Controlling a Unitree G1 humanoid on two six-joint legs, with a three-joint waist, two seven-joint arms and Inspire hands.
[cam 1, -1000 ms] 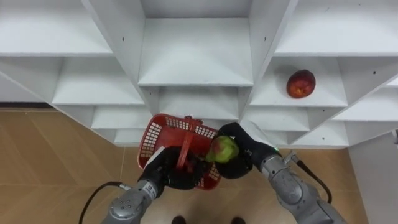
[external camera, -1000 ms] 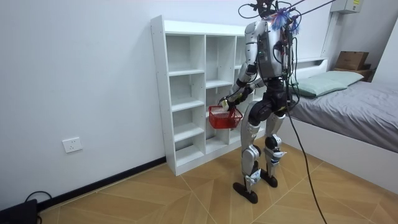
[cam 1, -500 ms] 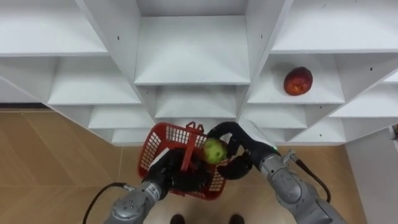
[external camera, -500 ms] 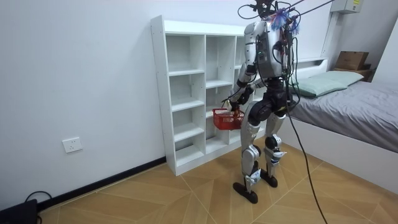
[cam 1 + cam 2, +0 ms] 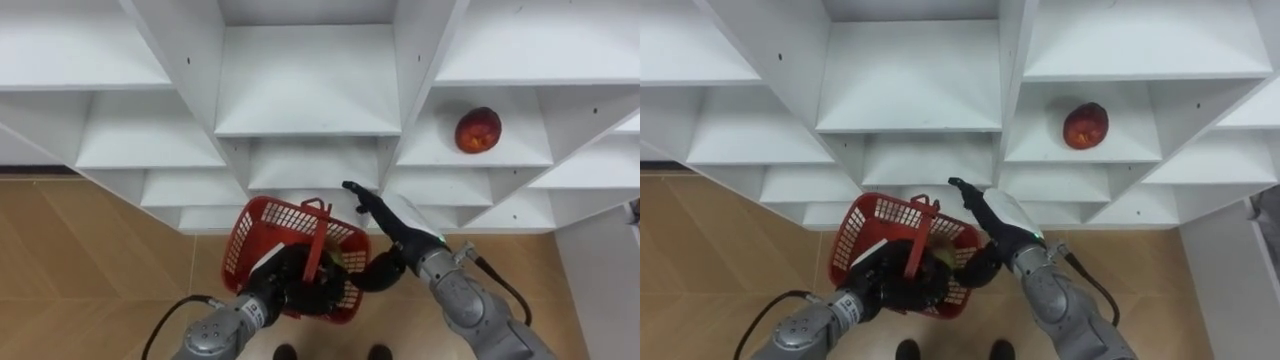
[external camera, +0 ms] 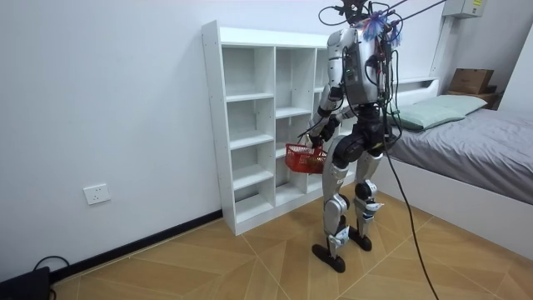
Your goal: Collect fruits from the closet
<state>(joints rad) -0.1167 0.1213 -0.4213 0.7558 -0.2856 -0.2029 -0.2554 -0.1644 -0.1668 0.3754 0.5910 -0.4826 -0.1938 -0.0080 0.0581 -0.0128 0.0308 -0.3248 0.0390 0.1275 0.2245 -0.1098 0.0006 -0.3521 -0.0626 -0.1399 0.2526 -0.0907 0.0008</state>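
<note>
Right hand point(image 5: 383, 214) spread open over the red basket point(image 5: 258, 222), left hand point(image 5: 287, 283) clamped on its handle point(image 5: 316, 238).
We see the right hand's fingers straight and apart, stretched just above the basket's far rim toward the white shelving point(image 5: 205, 60). The left hand's fingers curl round the upright handle on the basket's near side. A green fruit point(image 5: 941, 257) lies inside the basket, below the right palm. A red fruit point(image 5: 478, 130) sits on a shelf up and to the right of the basket, well apart from both hands. In the room view the robot stands facing the shelving with the basket held before its hips.
</note>
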